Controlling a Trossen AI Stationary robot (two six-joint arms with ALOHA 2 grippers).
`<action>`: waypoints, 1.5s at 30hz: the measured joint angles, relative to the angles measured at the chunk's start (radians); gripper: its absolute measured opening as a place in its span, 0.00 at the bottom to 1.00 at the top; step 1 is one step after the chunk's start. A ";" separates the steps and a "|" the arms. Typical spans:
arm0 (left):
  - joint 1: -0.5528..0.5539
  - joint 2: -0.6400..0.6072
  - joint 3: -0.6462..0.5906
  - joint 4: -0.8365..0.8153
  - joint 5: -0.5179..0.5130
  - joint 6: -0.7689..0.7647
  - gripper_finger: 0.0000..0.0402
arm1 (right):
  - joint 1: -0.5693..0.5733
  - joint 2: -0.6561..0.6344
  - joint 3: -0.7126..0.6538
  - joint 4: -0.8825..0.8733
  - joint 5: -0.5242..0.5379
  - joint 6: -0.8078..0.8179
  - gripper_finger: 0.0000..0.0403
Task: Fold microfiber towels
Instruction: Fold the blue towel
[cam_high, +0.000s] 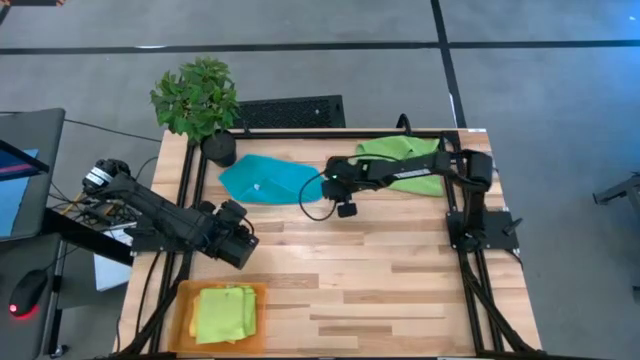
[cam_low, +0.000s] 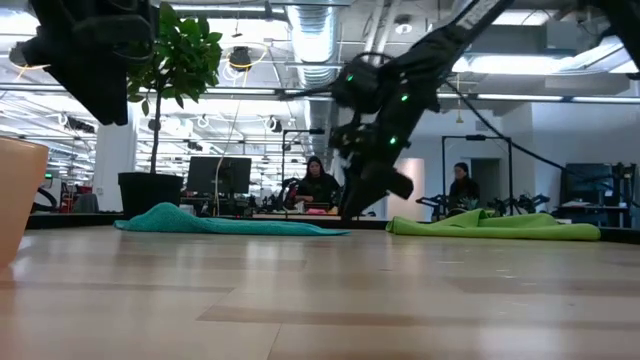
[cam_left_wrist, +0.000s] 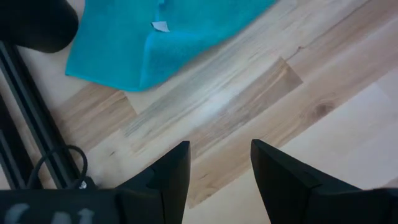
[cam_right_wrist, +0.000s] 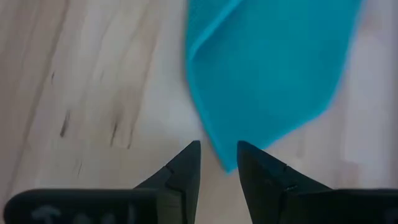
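A teal towel (cam_high: 265, 180) lies loosely spread on the wooden table at the far left of centre; it also shows in the low view (cam_low: 225, 224). A lime green towel (cam_high: 405, 162) lies crumpled at the far right, partly under my right arm. A folded lime green towel (cam_high: 225, 312) rests on the orange tray (cam_high: 185, 292) at the near left. My right gripper (cam_high: 335, 186) is open, just above the teal towel's right corner (cam_right_wrist: 227, 163), which shows between its fingertips. My left gripper (cam_high: 243, 243) is open over bare wood, nearer than the teal towel (cam_left_wrist: 155, 37).
A potted plant (cam_high: 200, 100) stands at the table's far left corner. Black frame rails (cam_high: 190, 190) run along the left and right edges. A loose cable (cam_high: 315, 205) hangs from my right arm. Bare wood (cam_high: 380, 270) fills the middle and near right.
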 joint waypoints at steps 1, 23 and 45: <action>0.001 0.000 0.000 0.000 -0.004 0.004 0.40 | 0.000 0.020 0.018 -0.010 0.000 -0.010 0.32; 0.001 0.000 0.000 0.000 -0.072 -0.038 0.40 | -0.046 0.079 0.127 -0.122 -0.070 -0.039 0.32; 0.001 0.000 0.000 0.025 -0.088 -0.041 0.40 | -0.044 0.077 0.091 -0.114 -0.069 -0.031 0.32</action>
